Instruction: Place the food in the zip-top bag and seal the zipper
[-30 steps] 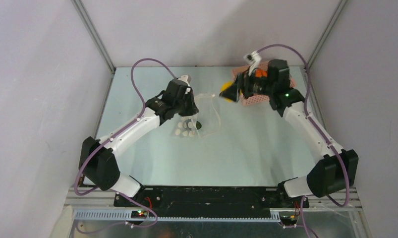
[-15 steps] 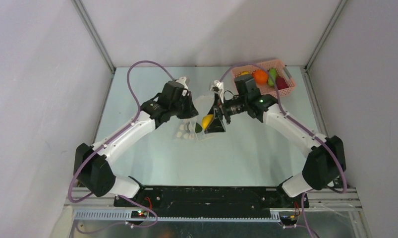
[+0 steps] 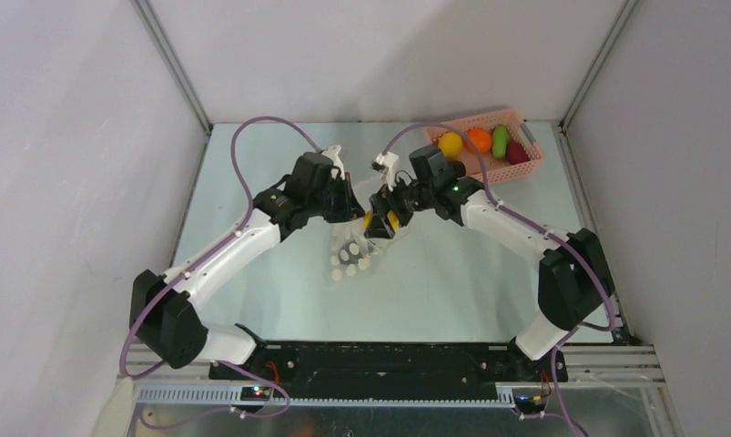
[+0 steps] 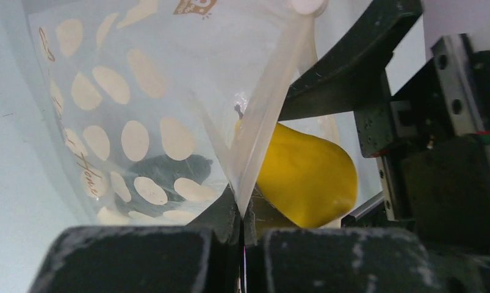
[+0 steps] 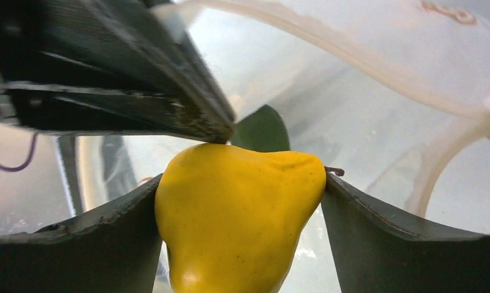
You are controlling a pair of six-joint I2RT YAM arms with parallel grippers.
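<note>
Right gripper (image 5: 242,235) clamps a glossy yellow pear (image 5: 239,244) at the mouth of the clear, floppy, dotted bag (image 4: 126,91), mid-bench. Left gripper (image 4: 241,227) is closed tight, pinching the pale zipper (image 4: 273,104) strip and holding that edge up. Dark green piece (image 4: 163,171) inside the bag. Pink lattice basket (image 3: 516,167) at the far right corner, well apart.

Yellow pear (image 5: 236,226) now at zip-top bag (image 4: 138,91) mouth.
</note>
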